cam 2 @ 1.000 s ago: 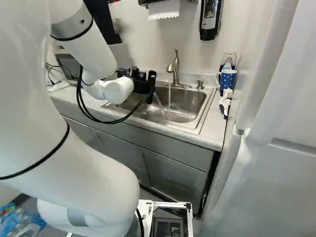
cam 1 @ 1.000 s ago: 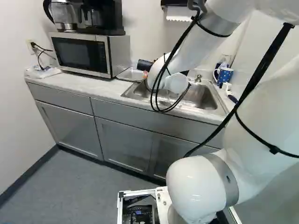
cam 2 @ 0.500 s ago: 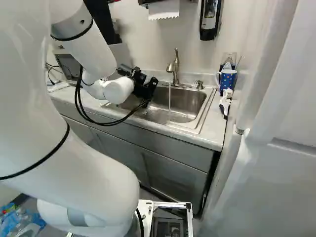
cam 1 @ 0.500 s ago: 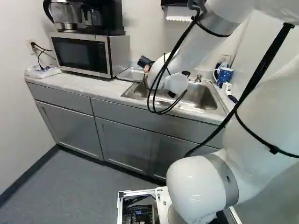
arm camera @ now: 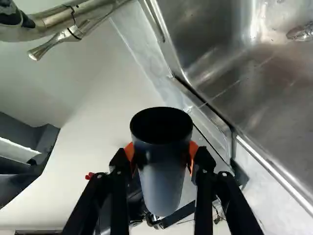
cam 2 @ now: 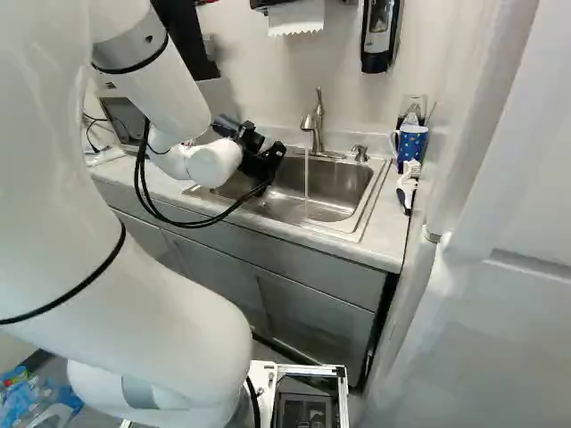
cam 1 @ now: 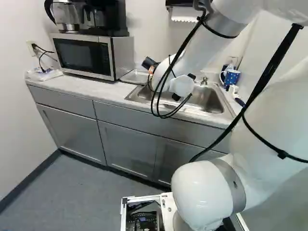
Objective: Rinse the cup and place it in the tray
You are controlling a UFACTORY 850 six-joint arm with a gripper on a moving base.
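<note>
My gripper (cam 2: pixel 268 167) hangs tilted over the sink's left part, left of the faucet (cam 2: pixel 318 120). In the wrist view the gripper (arm camera: pixel 162 152) is shut on the cup (arm camera: pixel 161 183), orange pads pressing it from two sides; its round mouth is dark inside. The base views do not show the cup clearly. Water (cam 2: pixel 306 178) runs from the faucet into the sink (cam 2: pixel 352 189), clear of the gripper. The metal tray (cam 1: pixel 134 77) lies between microwave and sink, partly hidden by the arm.
The microwave (cam 1: pixel 85 55) stands left of the tray, a coffee maker on top. A blue dotted mug (cam 2: pixel 411 143) and a brush (cam 2: pixel 407 185) are at the sink's right. Paper towels (cam 2: pixel 296 16) and a soap dispenser (cam 2: pixel 379 36) hang above.
The wrist has turned, tilting the gripper with the cup. A second stream of water, seen below the gripper one second ago, is gone. The base has not moved.
</note>
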